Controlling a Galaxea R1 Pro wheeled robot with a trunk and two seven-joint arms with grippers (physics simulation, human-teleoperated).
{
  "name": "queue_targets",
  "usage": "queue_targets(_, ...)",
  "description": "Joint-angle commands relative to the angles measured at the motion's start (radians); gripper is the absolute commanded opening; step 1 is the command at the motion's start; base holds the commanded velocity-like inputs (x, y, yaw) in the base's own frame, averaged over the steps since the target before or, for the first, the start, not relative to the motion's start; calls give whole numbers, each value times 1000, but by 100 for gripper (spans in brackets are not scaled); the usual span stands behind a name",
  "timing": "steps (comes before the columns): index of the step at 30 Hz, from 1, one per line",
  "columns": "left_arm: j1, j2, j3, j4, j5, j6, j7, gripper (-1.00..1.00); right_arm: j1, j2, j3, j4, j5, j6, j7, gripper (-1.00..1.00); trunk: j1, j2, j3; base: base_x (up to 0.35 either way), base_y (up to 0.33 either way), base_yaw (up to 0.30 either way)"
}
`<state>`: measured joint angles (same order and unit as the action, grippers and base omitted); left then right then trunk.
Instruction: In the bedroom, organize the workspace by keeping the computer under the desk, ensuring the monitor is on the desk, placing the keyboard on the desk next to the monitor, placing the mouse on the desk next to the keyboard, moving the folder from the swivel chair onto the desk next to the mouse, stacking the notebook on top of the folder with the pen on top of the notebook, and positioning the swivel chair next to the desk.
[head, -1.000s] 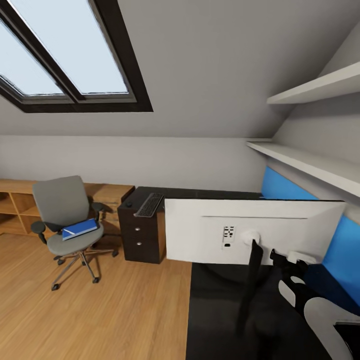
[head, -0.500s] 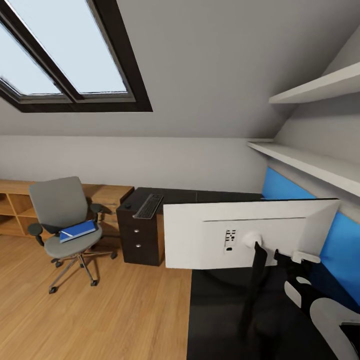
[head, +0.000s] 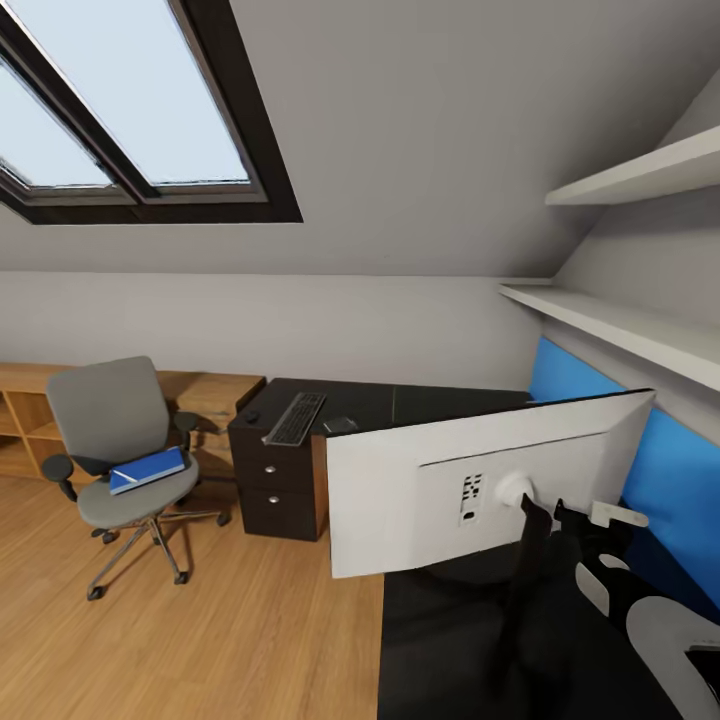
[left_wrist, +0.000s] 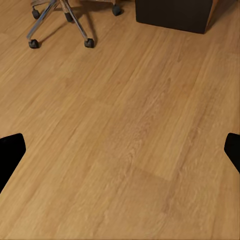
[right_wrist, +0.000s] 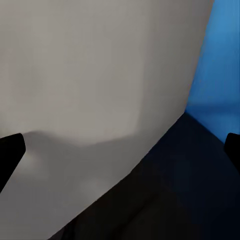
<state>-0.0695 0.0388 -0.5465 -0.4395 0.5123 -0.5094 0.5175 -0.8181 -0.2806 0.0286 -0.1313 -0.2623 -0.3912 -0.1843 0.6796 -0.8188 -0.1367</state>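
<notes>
The monitor (head: 420, 490) shows its white back and stands tilted on the near part of the black desk (head: 420, 402), its right end higher. My right gripper (head: 585, 518) is beside the monitor's black arm (head: 525, 560). In the right wrist view that gripper (right_wrist: 120, 150) is open, close to the monitor's white back (right_wrist: 90, 65). The keyboard (head: 296, 418), the mouse (head: 252, 416) and the grey notebook (head: 340, 425) lie at the desk's far end. The blue folder (head: 147, 468) lies on the swivel chair (head: 110, 420). My left gripper (left_wrist: 120, 150) hangs open over the floor.
A light wooden shelf unit (head: 25, 415) stands against the far wall behind the chair. A blue wall panel (head: 680, 480) and white shelves (head: 620, 330) line the right wall. The wood floor (head: 200, 620) lies between me and the chair. The chair's castors (left_wrist: 60, 30) are well beyond my left gripper.
The monitor has tipped, its right end rising and its left lower corner dropping, which uncovers the notebook behind it. The whole view has shifted a little, so the camera moved.
</notes>
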Motion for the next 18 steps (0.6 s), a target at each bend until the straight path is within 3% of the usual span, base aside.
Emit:
queue_targets(1,-1,1,-9,-1,5,-4,7,100,-1,0,4,0,-5,-3,-1,100,0,-1,-2,67,0,0)
queue_targets(6,-1,1,-10,-1,5,-6,7,100,-1,0,4,0,-5,-3,-1,100,0,-1,-2,164,0,0)
queue_targets(18,-1,1,-11,-1,1,-8,7,100,-1,0,4,-2,-5,-3,-1,100,0,-1,-2,53,0,0)
